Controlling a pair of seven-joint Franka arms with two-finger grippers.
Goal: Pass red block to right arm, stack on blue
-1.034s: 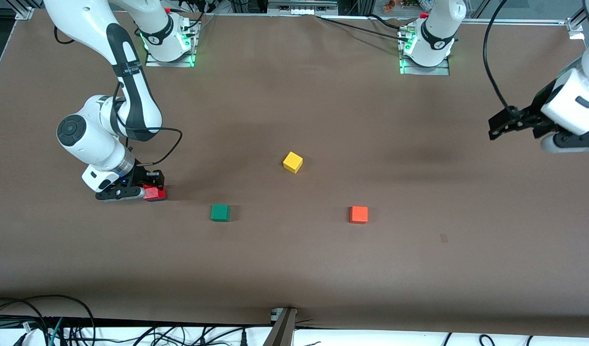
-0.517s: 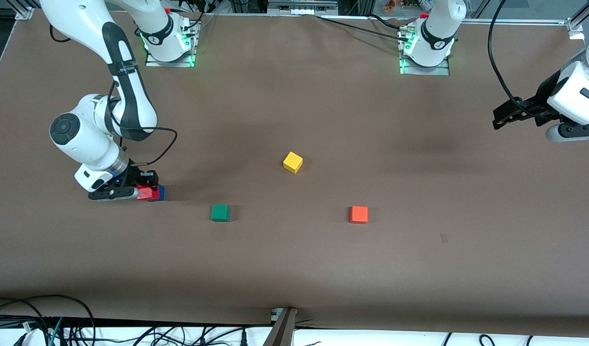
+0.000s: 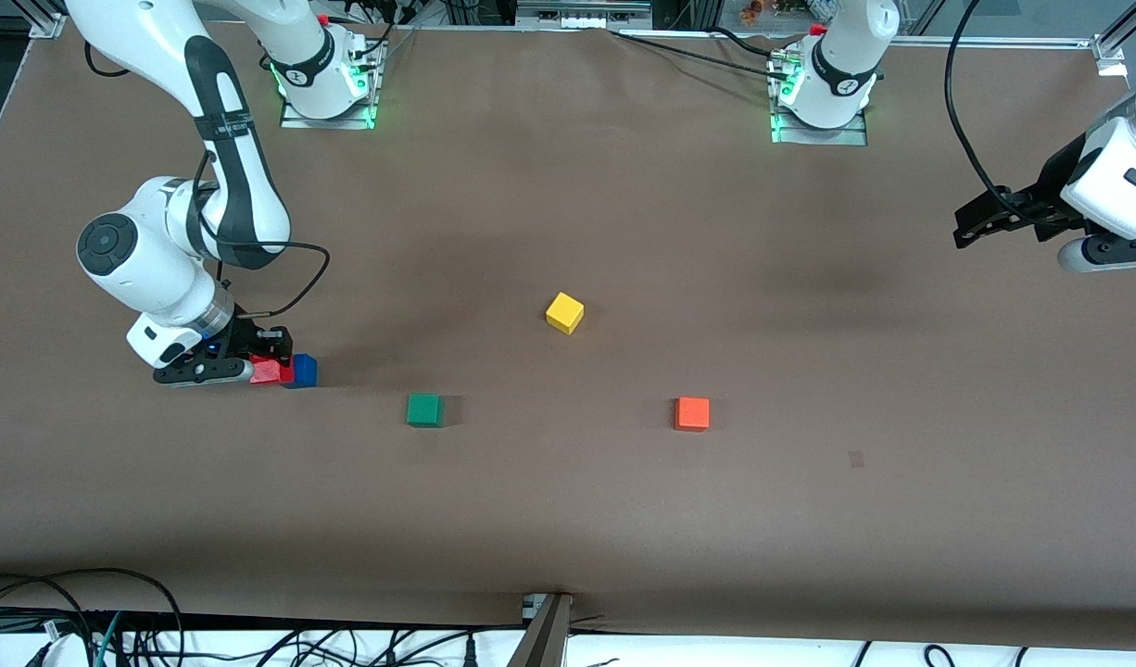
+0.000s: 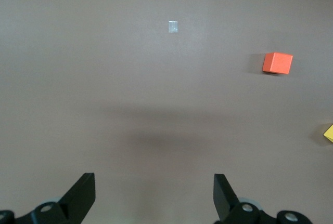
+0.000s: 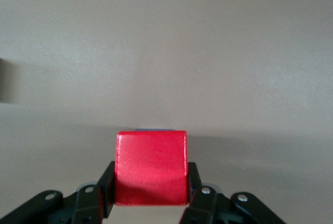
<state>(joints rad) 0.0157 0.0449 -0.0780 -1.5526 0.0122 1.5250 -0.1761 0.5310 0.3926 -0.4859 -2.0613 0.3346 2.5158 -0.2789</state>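
Note:
My right gripper (image 3: 264, 367) is shut on the red block (image 3: 270, 372) and holds it low over the table at the right arm's end. The blue cube (image 3: 303, 371) stands on the table right beside the red block, toward the table's middle. In the right wrist view the red block (image 5: 151, 167) sits between the two black fingers of the gripper (image 5: 151, 195), and only a thin strip of the blue cube (image 5: 153, 129) shows past its edge. My left gripper (image 3: 971, 225) is open and empty, raised over the left arm's end of the table; its gripper (image 4: 154, 190) shows bare table between the fingers.
A green cube (image 3: 424, 409), a yellow cube (image 3: 564, 312) and an orange cube (image 3: 692, 413) lie apart across the middle of the brown table. The orange cube (image 4: 277, 63) also shows in the left wrist view. A small tape mark (image 3: 856, 459) lies toward the left arm's end.
My right gripper has drawn the red block toward the right arm's end, uncovering the blue cube. My left gripper has pulled back a little.

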